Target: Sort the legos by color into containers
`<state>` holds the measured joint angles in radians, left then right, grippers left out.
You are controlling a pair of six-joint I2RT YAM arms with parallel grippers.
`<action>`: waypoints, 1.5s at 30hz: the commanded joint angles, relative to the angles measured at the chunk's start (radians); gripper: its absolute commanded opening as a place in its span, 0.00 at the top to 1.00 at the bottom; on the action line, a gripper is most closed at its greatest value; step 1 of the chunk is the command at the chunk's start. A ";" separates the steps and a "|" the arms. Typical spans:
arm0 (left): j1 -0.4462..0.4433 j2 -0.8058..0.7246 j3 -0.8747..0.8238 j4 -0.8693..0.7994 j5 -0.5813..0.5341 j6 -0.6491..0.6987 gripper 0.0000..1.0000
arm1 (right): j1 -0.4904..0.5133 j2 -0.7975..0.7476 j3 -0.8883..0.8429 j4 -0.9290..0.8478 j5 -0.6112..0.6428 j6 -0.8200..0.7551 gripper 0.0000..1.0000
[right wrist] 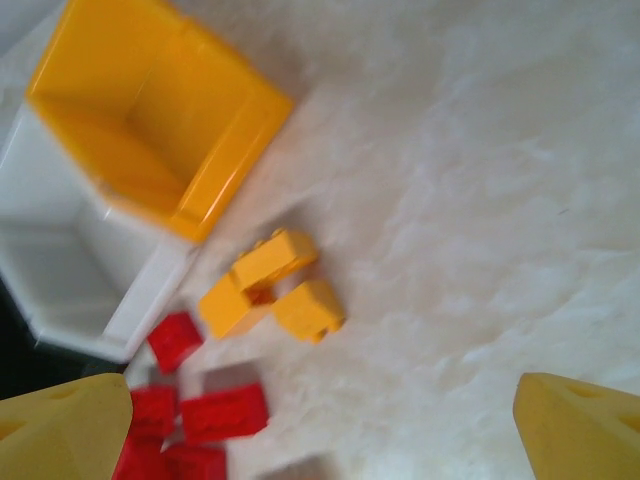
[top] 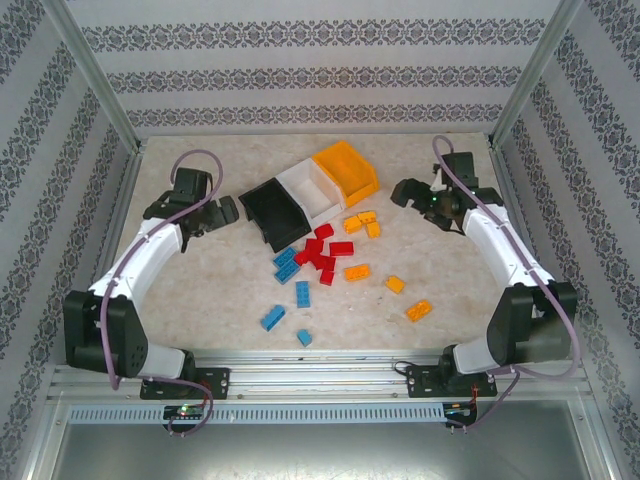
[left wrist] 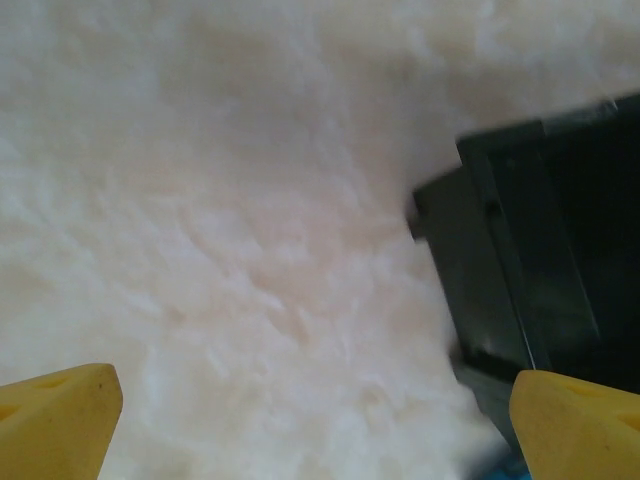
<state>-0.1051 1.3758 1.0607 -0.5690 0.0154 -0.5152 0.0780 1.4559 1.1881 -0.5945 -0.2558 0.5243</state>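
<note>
Your left gripper (top: pixel 228 211) hangs with its jaws spread wide and nothing between them, just off the 9 o'clock side of the black bin (top: pixel 270 208). In its wrist view that bin's dark wall sits at 3 o'clock, with bare table (top: pixel 190 300) across the rest. Your right gripper (top: pixel 404 191) is spread just as wide and holds nothing, near the 3 o'clock side of the orange-yellow bin (top: pixel 348 166).

From above, the three bins stand touching in a slanted row. The white bin (top: pixel 312 188) is in the middle, the black one lies toward 8 o'clock and the orange-yellow one toward 2 o'clock.

Every brick you can see lies loose on the table, at 6 o'clock of the bins. The red bricks (top: pixel 322 255) bunch together just below the white bin. The blue bricks (top: pixel 287 264) begin at that bunch's 9 o'clock edge and string out toward 7 o'clock. Of the orange-yellow bricks (top: pixel 361 223), three sit close together just at 6 o'clock of the orange-yellow bin. One lies beside the red bunch at its 4 o'clock, and two more lie farther out the same way.

In your right wrist view the trio sits mid-frame, with red ones at 7 o'clock.
</note>
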 commanded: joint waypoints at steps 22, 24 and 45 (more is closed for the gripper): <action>-0.086 -0.061 -0.160 0.182 0.326 -0.292 0.11 | 0.154 0.048 -0.087 -0.311 -0.026 0.083 0.04; -0.088 0.007 -0.131 0.188 0.306 -0.293 0.15 | 0.153 0.053 -0.078 -0.300 -0.030 0.089 0.04; -0.125 0.533 0.325 0.054 0.273 -0.160 0.58 | 0.121 0.084 -0.047 -0.306 -0.049 0.042 0.02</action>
<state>-0.2108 1.8782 1.3190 -0.4496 0.3092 -0.7280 0.2111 1.5280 1.1255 -0.8928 -0.2886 0.5884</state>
